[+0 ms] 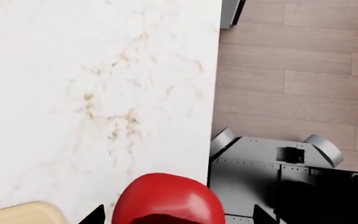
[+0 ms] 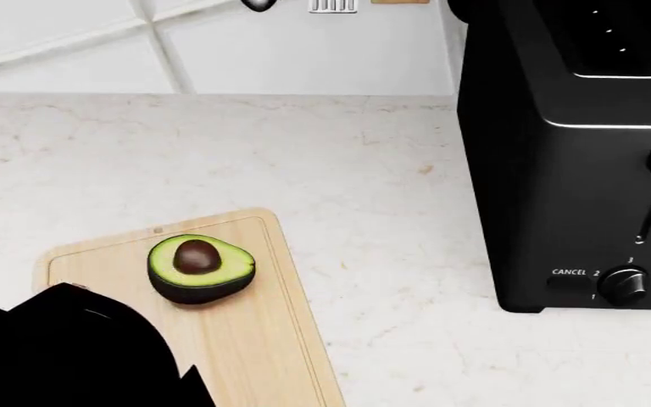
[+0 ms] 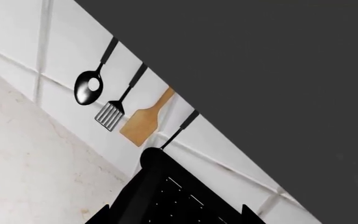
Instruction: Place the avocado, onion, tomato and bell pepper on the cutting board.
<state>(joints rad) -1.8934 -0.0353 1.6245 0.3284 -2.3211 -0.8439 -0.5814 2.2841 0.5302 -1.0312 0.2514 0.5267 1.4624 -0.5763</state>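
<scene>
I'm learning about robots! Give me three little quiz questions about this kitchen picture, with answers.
1. True or false: the avocado lies on the cutting board.
2. What red thing sits between the left pincer's fingers? A) tomato B) onion C) spoon
3. Fill in: the black toaster stands on the ____ counter.

Key: 1. True. 2. A, the tomato. 3. marble.

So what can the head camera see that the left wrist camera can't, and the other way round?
Only the head view shows the avocado lying on the cutting board, plus the black toaster. Only the left wrist view shows the tomato between the left gripper's fingertips, the wooden floor and the robot's base. Both show the marble counter and part of the board.
</scene>
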